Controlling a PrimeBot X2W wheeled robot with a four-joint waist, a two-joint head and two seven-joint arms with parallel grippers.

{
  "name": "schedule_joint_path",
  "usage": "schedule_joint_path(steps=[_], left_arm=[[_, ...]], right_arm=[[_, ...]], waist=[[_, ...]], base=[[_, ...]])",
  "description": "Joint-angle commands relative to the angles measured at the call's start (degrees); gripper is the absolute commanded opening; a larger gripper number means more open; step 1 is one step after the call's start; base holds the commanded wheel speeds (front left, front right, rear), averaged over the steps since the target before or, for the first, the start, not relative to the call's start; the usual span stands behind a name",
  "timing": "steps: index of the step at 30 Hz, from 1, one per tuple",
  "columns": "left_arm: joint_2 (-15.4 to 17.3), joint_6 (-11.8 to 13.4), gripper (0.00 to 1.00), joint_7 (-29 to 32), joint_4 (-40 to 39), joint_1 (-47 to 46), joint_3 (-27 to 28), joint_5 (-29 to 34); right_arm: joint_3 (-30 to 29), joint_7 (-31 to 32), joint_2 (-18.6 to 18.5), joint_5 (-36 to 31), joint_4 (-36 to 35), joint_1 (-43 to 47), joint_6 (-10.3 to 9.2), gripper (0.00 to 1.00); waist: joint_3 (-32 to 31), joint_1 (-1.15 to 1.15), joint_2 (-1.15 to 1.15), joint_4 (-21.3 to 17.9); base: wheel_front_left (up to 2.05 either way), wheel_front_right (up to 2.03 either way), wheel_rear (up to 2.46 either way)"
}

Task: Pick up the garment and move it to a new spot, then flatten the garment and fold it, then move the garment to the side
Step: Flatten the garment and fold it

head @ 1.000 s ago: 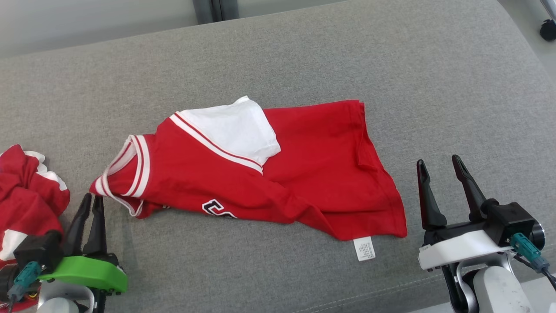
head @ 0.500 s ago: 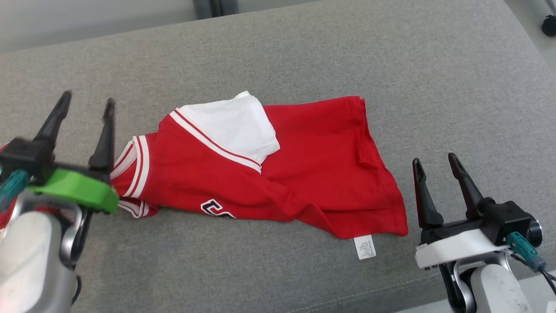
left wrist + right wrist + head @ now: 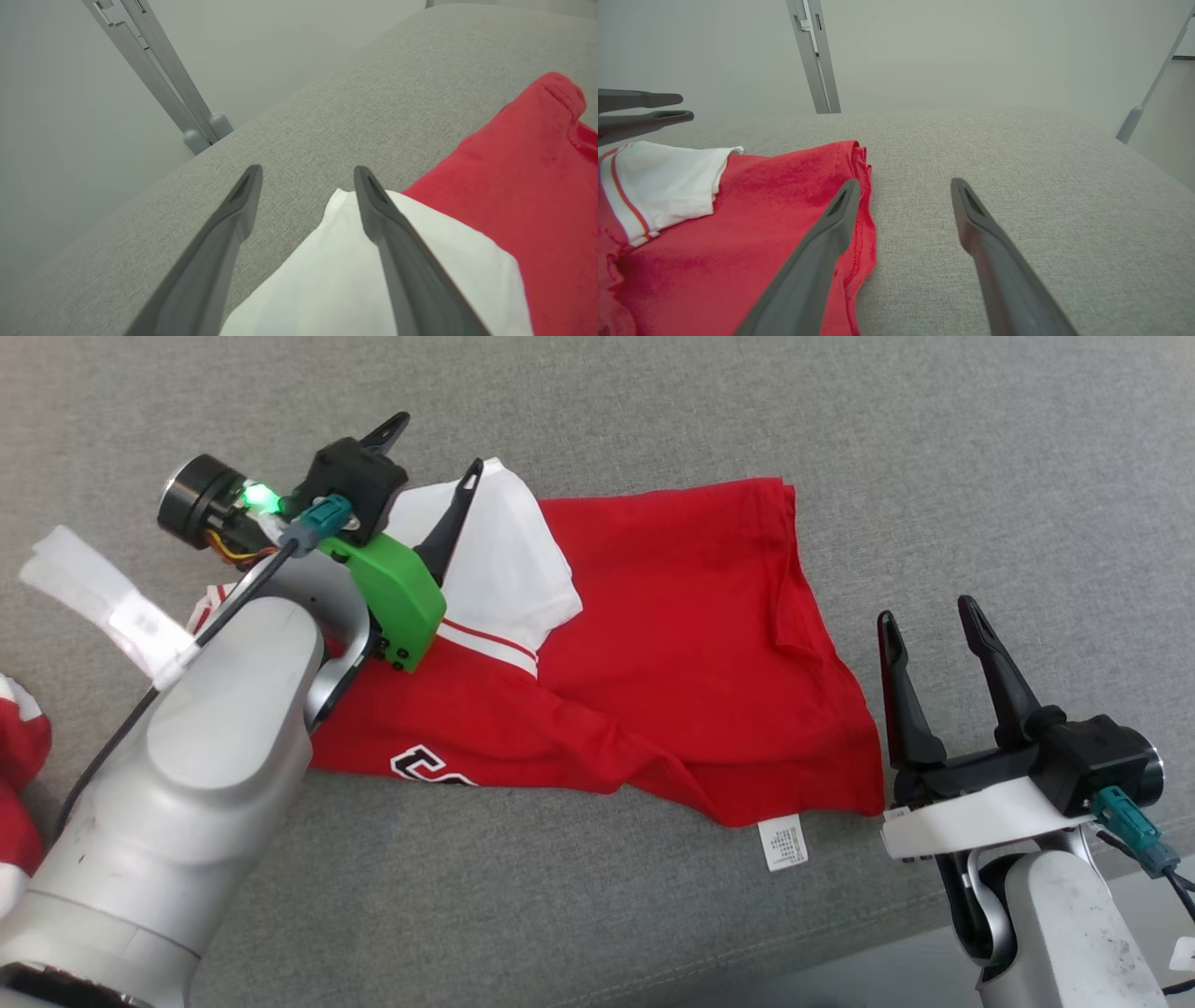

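Two grippers are in view, both with fingers spread and nothing between them. The left gripper (image 3: 436, 444) hangs over the garment's (image 3: 672, 644) far left corner, one dark finger above the white sleeve (image 3: 504, 560), the other above bare cushion (image 3: 840, 448) just past the garment's edge. In the right wrist view those fingers sit clear above the sleeve. The right gripper (image 3: 926, 611) stands just beside the garment's right hem, apart from it.

The garment lies spread but rumpled on the middle of the cushion, which is a grey, coarse-woven sofa seat. The left forearm (image 3: 233, 737), pale grey and rounded, crosses over the garment's left end and hides most of the striped collar there. A second red and white cloth (image 3: 19, 775) lies bunched well to the garment's left. A grey metal post (image 3: 154, 79) rises against a pale wall beyond the garment's far side.

The garment is a soft red knit with a stitched hem; the short sleeve is white, with a red and white striped band where it joins the body. The left gripper has a green housing (image 3: 397, 597), the right a white one (image 3: 971, 821).

Black letters outlined in white (image 3: 425, 767) show at the garment's near edge, folded under and unreadable. A white care tag (image 3: 782, 843) sticks out from the near right corner, its print too small to read
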Motion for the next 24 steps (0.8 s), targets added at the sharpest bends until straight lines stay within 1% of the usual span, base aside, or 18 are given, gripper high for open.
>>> schedule_joint_path(steps=[1, 5, 8, 13, 17, 22, 23, 24], left_arm=[[-0.2, 0.1, 1.00, -0.5, 2.2, -2.8, -1.8, -0.5], [-1.5, 0.1, 1.00, -0.7, 8.0, -6.8, -6.8, -2.9], [-1.1, 0.1, 1.00, -0.9, 12.2, -9.6, -9.2, -2.9], [-1.6, 0.1, 1.00, -1.1, 18.1, -12.4, -12.3, -3.3], [-2.3, 0.1, 1.00, 0.2, 20.1, -12.8, -16.3, -5.3], [-2.0, -0.1, 1.00, 3.4, 20.7, -13.1, -22.6, -6.8], [-1.8, -0.1, 0.85, 4.4, 20.7, -13.4, -24.1, -7.3], [-1.6, -0.2, 0.54, 5.2, 20.6, -13.6, -25.0, -7.7]], right_arm=[[0.1, 0.0, -0.1, 0.4, -0.3, -0.9, -0.08, 1.00], [0.5, 0.0, -0.1, 0.7, -0.3, -1.3, -0.08, 1.00], [0.5, 0.0, -0.1, 1.1, -0.3, -1.9, -0.08, 1.00], [0.6, 0.0, -0.1, 1.7, -0.6, -2.1, -0.08, 1.00], [0.4, 0.0, -0.1, 2.2, -0.8, -1.7, -0.08, 1.00], [0.1, 0.0, -0.1, 2.6, -0.7, -1.5, -0.08, 1.00], [0.0, 0.0, -0.1, 2.6, -0.6, -1.6, -0.08, 1.00], [0.0, 0.0, -0.1, 2.7, -0.6, -1.6, -0.08, 1.00]], waist=[[2.8, 0.00, 0.00, -1.8], [3.9, 0.00, 0.00, -2.5], [4.6, 0.00, 0.00, -3.2], [5.4, 0.00, 0.00, -4.1], [5.7, 0.00, 0.00, -4.2], [5.7, 0.00, 0.00, -4.0], [5.6, 0.00, 0.00, -3.9], [5.4, 0.00, 0.00, -3.9]], base=[[0.00, 0.00, 0.00], [0.00, 0.00, 0.00], [0.00, 0.00, 0.00], [0.00, 0.00, 0.00], [0.00, 0.00, 0.00], [0.00, 0.00, 0.00], [0.00, 0.00, 0.00], [0.00, 0.00, 0.00]])
